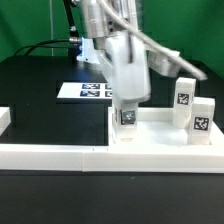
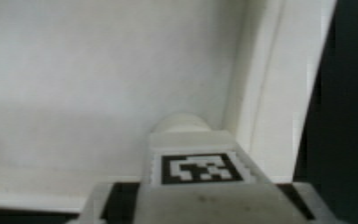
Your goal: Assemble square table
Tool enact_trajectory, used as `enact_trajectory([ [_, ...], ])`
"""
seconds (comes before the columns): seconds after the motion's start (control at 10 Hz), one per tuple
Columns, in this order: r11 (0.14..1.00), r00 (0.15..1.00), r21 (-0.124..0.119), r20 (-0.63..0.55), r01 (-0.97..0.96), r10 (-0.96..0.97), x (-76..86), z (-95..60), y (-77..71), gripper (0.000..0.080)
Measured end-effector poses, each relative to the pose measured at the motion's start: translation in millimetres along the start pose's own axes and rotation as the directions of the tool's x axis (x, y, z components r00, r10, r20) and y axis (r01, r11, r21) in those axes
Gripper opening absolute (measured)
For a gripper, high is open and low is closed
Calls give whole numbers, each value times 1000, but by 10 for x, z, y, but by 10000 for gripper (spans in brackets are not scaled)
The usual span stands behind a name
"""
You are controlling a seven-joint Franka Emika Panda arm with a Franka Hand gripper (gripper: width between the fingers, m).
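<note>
The square table's white top (image 1: 165, 132) lies by the low white border wall, on the exterior view's right. My gripper (image 1: 127, 113) hangs over its near left corner, shut on a white tagged leg block (image 1: 128, 118) held upright just above or on the top. In the wrist view the leg (image 2: 197, 160) sits between my fingers (image 2: 130, 200), its tag facing the camera. Beyond it lie the top's flat inside (image 2: 105, 90) and raised rim (image 2: 274, 80). Two more leg blocks (image 1: 185, 95) (image 1: 203, 118) stand upright at the top's right side.
The long white border wall (image 1: 70, 155) runs across the front, with a short end piece (image 1: 4, 120) at the exterior view's left. The marker board (image 1: 88, 91) lies flat on the black table behind the arm. Cables hang at the back.
</note>
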State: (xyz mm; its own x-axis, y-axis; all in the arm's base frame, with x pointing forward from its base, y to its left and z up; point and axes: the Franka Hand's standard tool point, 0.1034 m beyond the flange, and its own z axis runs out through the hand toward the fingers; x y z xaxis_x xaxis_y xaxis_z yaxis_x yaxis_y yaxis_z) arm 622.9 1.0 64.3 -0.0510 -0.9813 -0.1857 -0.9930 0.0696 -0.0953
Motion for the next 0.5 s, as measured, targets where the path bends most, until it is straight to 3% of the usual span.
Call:
enact_trajectory([
  [0.2,983,983,25,32,-181,180,77,-7,11,288],
  [0.3,986,986,24,31,-167,166,61,2,16,288],
  [0.5,993,993,26,18,118,-119,41,5,11,531],
])
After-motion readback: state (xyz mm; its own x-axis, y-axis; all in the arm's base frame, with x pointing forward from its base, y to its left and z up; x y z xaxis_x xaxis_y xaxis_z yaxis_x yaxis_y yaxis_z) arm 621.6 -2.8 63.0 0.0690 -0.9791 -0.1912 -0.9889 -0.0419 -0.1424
